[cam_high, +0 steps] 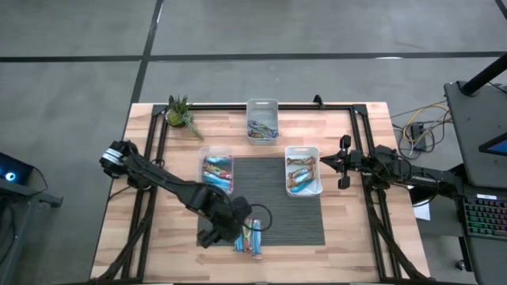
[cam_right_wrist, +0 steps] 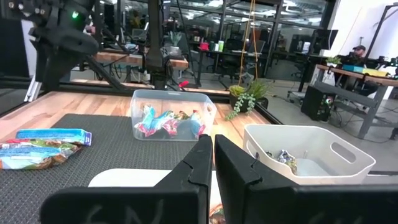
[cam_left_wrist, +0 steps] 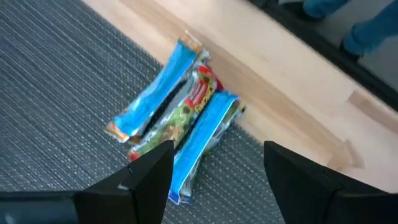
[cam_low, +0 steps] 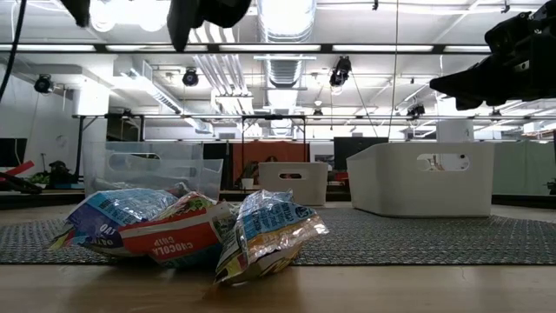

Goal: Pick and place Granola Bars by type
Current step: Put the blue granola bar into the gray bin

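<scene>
Three granola bars (cam_left_wrist: 186,115) lie side by side in a small pile on the near edge of the grey mat (cam_high: 277,198): two blue ones with a red and green one between them. The pile also shows in the high view (cam_high: 250,236), the low view (cam_low: 182,230) and the right wrist view (cam_right_wrist: 43,146). My left gripper (cam_left_wrist: 217,177) hangs open above the pile, a little toward the table's left, touching nothing. My right gripper (cam_right_wrist: 211,165) is shut and empty, held in the air at the right side of the white bin (cam_high: 303,170).
A clear bin (cam_high: 215,170) on the mat's left and the white bin on its right each hold wrapped bars. A second white bin (cam_high: 262,119) with bars stands at the far edge, and a small plant (cam_high: 181,115) at the far left corner. Black frame rails run along the table's sides.
</scene>
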### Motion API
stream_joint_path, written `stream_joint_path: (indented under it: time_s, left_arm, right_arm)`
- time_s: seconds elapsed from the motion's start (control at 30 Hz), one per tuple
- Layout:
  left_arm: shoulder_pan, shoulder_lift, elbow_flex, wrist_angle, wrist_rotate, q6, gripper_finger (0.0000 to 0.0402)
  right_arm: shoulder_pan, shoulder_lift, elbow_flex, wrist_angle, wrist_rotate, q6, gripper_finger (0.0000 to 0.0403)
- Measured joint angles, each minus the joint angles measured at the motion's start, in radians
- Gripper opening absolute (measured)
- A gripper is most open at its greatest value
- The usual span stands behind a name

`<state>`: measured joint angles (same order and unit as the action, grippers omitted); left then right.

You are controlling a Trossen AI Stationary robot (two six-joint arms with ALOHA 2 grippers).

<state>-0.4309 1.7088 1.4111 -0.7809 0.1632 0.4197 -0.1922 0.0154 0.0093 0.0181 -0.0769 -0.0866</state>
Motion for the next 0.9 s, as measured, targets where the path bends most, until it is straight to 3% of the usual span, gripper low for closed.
stream_joint_path:
  time_s: [0.2, 0.53, 0.9]
  left_arm:
    - [0.001, 0.061, 0.030, -0.014, -0.009, 0.042, 0.0229]
    - [0.001, 0.151, 0.024, -0.024, -0.122, 0.231, 0.0229]
    - [0.001, 0.201, -0.013, -0.012, -0.176, 0.308, 0.0229]
  right_arm:
    - [0.000, 0.000, 0.000, 0.000, 0.000, 0.001, 0.0009]
    - [0.000, 0.000, 0.000, 0.000, 0.000, 0.004, 0.0009]
    - [0.000, 0.000, 0.000, 0.000, 0.000, 0.000, 0.0009]
